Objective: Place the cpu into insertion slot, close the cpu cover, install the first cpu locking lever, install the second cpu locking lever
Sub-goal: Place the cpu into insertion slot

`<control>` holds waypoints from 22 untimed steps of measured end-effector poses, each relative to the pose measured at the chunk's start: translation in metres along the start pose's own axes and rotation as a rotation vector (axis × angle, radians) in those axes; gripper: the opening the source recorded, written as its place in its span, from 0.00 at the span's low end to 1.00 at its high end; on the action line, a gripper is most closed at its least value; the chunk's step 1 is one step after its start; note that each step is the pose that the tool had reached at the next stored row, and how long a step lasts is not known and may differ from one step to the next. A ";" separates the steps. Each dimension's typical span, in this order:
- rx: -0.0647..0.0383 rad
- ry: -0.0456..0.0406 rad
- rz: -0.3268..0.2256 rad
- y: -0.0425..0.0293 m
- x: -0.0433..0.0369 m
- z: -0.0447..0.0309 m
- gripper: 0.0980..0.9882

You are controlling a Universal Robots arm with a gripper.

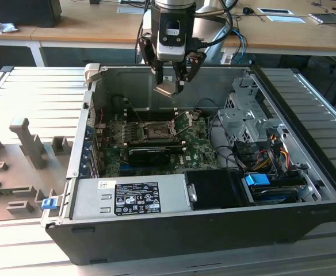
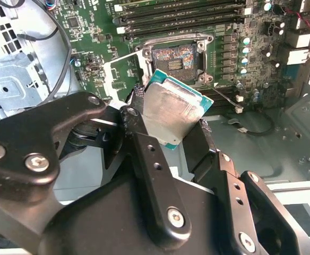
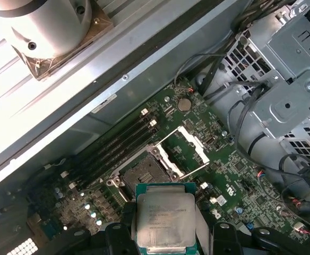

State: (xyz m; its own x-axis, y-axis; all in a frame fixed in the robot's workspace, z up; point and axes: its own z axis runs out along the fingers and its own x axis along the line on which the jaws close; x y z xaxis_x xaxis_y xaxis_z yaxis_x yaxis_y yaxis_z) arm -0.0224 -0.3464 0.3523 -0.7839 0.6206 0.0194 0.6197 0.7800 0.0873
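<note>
In the exterior view, we are looking at the gripper [image 1: 171, 82] hanging over the open computer case [image 1: 306, 190], which is sitting on the ribbed metal counter [image 1: 35, 92]. Its jaws are pinching the cpu [image 1: 168, 88] by two opposite edges, well above the motherboard [image 1: 194, 146]. The insertion slot [image 1: 155, 131] is lying bare below it. This view is giving us the chip's height over the board, which the wrist views are flattening.

In the second wrist view, we are seeing the cpu [image 2: 171, 106] slanting across the gripper [image 2: 171, 133], metal lid toward us and thin green rim showing. Beyond it, the insertion slot [image 2: 173, 57] is showing its brownish pin field, which the exterior view is leaving as a dark square.

In the first wrist view, the cpu [image 3: 165, 220] is facing us almost squarely inside the gripper [image 3: 168, 236]. The cpu cover [image 3: 189, 146] is lying swung open just beside the insertion slot [image 3: 144, 172].

We are judging the chip light, stiff and thin, with a smooth lid that could slip. Its underside and the socket pins are probably fragile, so the edges are the right place to be gripping, with gentle pressure.
</note>
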 end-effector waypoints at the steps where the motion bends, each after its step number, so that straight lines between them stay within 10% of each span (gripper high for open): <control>1: 0.000 0.0000 0.000 0.0000 0.0000 0.0001 0.49; 22: -0.001 -0.0046 0.053 0.0000 0.0000 0.0004 0.49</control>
State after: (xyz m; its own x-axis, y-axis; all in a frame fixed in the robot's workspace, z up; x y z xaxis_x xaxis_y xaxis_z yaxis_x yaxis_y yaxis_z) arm -0.0224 -0.3463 0.3518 -0.7497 0.6615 0.0194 0.6603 0.7459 0.0875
